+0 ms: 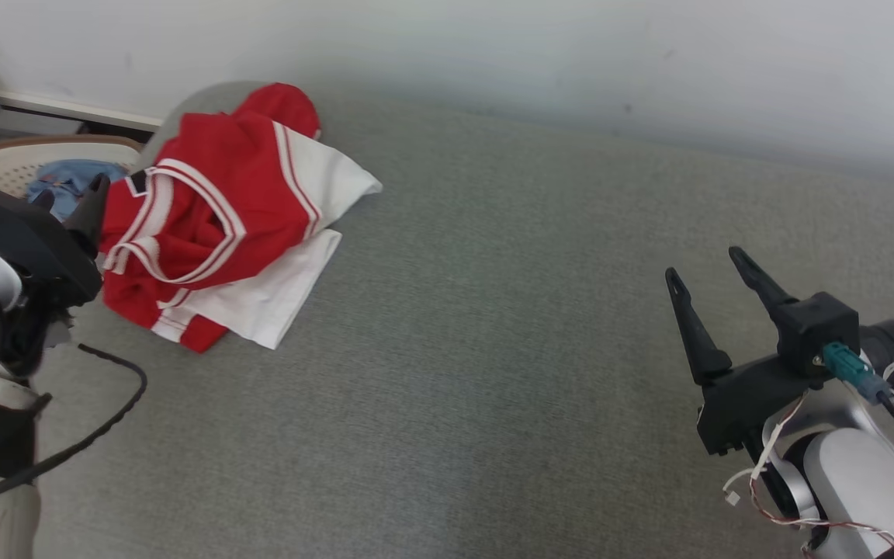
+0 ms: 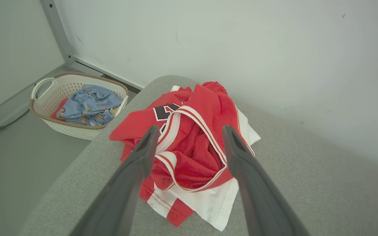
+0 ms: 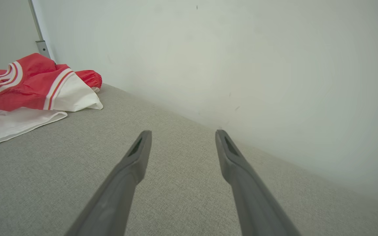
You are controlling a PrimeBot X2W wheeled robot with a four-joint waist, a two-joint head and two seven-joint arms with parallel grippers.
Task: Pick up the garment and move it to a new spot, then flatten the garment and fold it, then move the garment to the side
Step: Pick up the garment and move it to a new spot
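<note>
The left gripper [image 2: 190, 131], fingers spread and empty, hovers close to the crumpled red-and-white mesh jersey [image 2: 195, 108], which lies bunched at the far left corner of the grey upholstered cushion [image 1: 493, 349]. The right gripper [image 1: 705, 264], likewise spread and empty, hangs well apart over bare fabric. Nothing looks done yet: pickup, flattening, folding and moving aside all remain.
</note>
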